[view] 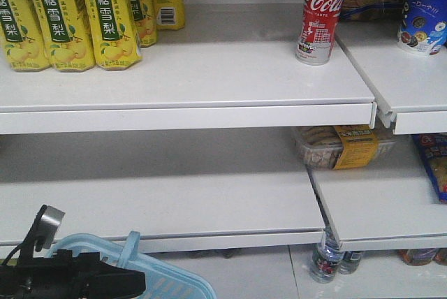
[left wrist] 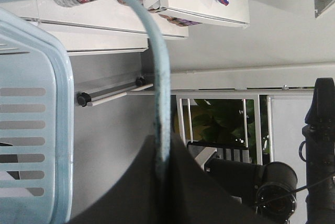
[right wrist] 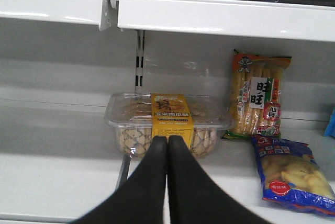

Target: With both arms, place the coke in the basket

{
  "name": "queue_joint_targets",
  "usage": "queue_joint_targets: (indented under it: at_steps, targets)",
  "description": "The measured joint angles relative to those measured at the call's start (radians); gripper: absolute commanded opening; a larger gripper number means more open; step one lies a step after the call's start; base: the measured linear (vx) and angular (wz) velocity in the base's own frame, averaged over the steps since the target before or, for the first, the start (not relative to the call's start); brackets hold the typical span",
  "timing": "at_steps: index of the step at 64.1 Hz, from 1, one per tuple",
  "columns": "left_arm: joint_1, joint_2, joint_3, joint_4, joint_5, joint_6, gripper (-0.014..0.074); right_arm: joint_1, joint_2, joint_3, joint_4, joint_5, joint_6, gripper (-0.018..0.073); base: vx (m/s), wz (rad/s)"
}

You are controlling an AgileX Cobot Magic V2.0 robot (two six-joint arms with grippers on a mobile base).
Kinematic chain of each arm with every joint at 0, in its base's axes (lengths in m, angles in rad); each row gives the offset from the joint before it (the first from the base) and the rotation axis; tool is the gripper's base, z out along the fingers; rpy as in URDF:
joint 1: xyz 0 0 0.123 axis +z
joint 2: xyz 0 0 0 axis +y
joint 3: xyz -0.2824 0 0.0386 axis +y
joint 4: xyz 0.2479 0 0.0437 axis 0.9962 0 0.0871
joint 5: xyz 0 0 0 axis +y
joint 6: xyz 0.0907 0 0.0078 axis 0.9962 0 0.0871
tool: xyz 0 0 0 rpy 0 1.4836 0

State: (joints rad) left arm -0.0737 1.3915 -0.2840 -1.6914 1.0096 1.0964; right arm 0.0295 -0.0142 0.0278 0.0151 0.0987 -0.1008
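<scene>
**Front view:** coke (view: 321, 14) stands upright on the upper shelf (view: 209, 75), near its right end. No gripper is near it, and it sits well above and to the right of the left arm (view: 77, 279). Basket (view: 171, 278) is low at bottom left, right beside that arm. Yellow drink bottles (view: 70, 12) are at the far left of the same shelf, closer to the coke than to the left jaws.

Progress, as I read it: the basket seems to be in hand. Coke pick and drop are both not yet done, so this is an early stage.

**Left wrist view:** the handle (left wrist: 157, 67) runs straight down into the left gripper (left wrist: 159, 156) and vanishes between the dark fingers. The jaws look clamped on it w/ no gap showing, though they're blurred this close to the lens. The basket's slotted wall hangs just left of the jaws.

**Right wrist view:** right gripper (right wrist: 167, 140) has its fingers pressed tip to tip, w/ nothing between them.
- **Ahead of the jaws:** clear cookie tray (right wrist: 162, 122) w/ a yellow label. Can't tell if the tips touch it.
- **Right of the jaws:** rice-cracker bag (right wrist: 259, 96), w/ a blue snack bag (right wrist: 290, 174) lower right.
- **Up and left of the jaws, one shelf higher:** the coke. The red-white base at the top edge is prob. it.

The right jaws would need to rise and open before any grasp.
</scene>
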Motion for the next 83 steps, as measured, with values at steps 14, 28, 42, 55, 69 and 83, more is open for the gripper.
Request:
queue_joint_targets:
  at_steps: [14, 28, 42, 55, 69, 83]
  targets:
    - [0.0, 0.0, 0.0, 0.0, 0.0, 0.0, -0.0006, 0.0, 0.0, 0.0, 0.0, 0.0, 0.0, -0.001, 0.0, 0.0]
    - [0.0, 0.0, 0.0, 0.0, 0.0, 0.0, -0.0006, 0.0, 0.0, 0.0, 0.0, 0.0, 0.0, -0.001, 0.0, 0.0]
    - [0.0, 0.0, 0.0, 0.0, 0.0, 0.0, -0.0006, 0.0, 0.0, 0.0, 0.0, -0.004, 0.0, -0.001, 0.0, 0.0]
    - [0.0, 0.0, 0.0, 0.0, 0.0, 0.0, -0.0006, 0.0, 0.0, 0.0, 0.057, -0.046, 0.035, -0.001, 0.0, 0.0]
    - [0.0, 0.0, 0.0, 0.0, 0.0, 0.0, -0.0006, 0.0, 0.024, -0.115, 0.066, -0.024, 0.038, -0.001, 0.0, 0.0]
    - [0.0, 0.0, 0.0, 0.0, 0.0, 0.0, -0.0006, 0.0, 0.191, -0.329, 0.067, 0.104, 0.037, -0.001, 0.0, 0.0]
